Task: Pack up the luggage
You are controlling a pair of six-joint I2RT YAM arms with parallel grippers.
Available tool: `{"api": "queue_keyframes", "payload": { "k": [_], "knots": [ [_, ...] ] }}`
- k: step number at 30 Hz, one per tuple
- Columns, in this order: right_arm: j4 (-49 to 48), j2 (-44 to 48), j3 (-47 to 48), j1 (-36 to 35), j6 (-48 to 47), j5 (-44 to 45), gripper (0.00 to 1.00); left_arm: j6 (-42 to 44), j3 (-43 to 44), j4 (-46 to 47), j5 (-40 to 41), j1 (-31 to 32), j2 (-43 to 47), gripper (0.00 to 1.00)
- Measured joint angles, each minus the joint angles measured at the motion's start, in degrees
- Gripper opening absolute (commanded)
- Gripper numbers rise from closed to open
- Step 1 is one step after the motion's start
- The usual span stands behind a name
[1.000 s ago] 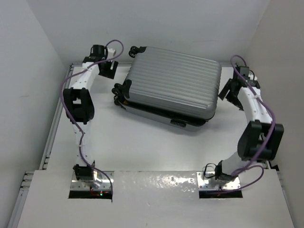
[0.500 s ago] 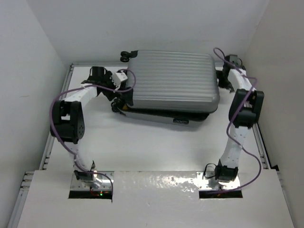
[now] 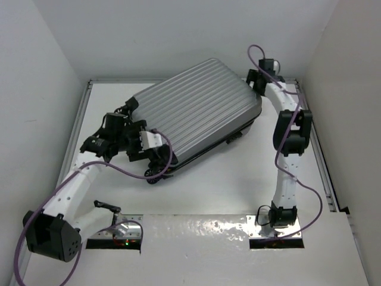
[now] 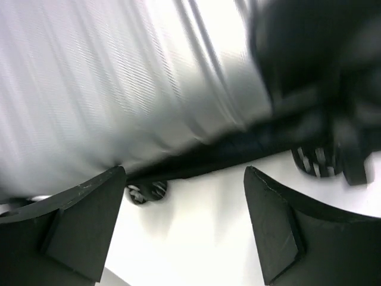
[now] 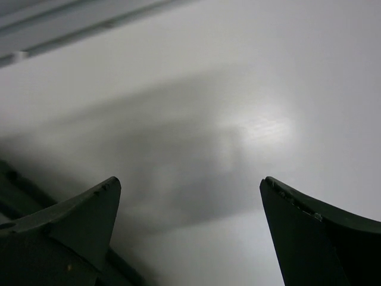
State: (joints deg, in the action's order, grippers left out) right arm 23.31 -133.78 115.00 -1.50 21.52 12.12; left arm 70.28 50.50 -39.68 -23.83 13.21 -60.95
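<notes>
Now the closed luggage [image 3: 196, 113] lies diagonally on the table [image 3: 208, 185], wheel end just ahead of the left gripper [image 4: 183, 173], far-right corner beside the right gripper [image 5: 190, 182]; both spread wide, holding nothing.

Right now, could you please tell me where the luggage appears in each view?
Top external: the luggage lies diagonally across the centre.
Left wrist: the luggage fills the upper half, blurred.
Right wrist: its dark edge shows at the lower left.
Shared landmark: its black wheels, seen in the top and left wrist views.
</notes>
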Motion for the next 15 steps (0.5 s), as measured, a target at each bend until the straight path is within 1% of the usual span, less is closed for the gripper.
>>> {"api": "queue_keyframes", "payload": {
  "k": [2, 4, 6, 8, 10, 11, 12, 15],
  "knots": [
    [5.49, 2.99, -1.18, 2.69, 1.18, 2.89, 0.99, -5.07, 2.91, 1.18, -0.96, 0.04, 1.68, 0.77],
    [9.01, 7.96, -4.28, 5.77, 1.14, 5.70, 0.99, -10.38, 7.48, 6.78, -1.60, 0.28, 2.03, 0.76],
    [10.45, 15.23, -10.29, 8.94, 0.98, 7.45, 0.99, -17.20, 13.33, 14.23, -1.75, -0.02, 1.38, 0.74],
    [12.11, 23.69, -17.27, 10.69, 0.98, 8.28, 0.99, -24.17, 19.47, 20.72, -0.66, -1.14, -0.42, 0.73],
    [12.35, 32.17, -24.70, 10.34, 1.07, 8.33, 0.99, -30.97, 27.52, 24.85, 1.05, -3.06, -6.34, 0.74],
    [12.24, 36.09, -28.61, 9.66, 1.14, 8.02, 0.99, -33.46, 32.39, 25.07, 1.90, -4.15, -9.49, 0.74],
    [12.11, 40.02, -32.76, 8.79, 1.22, 7.23, 0.96, -35.34, 38.51, 24.63, 2.75, -5.46, -14.38, 0.72],
    [11.91, 50.01, -45.00, 5.25, 1.22, 3.76, 0.97, -38.75, 61.68, 20.76, 7.65, -9.51, -31.54, 0.70]
  ]
}}
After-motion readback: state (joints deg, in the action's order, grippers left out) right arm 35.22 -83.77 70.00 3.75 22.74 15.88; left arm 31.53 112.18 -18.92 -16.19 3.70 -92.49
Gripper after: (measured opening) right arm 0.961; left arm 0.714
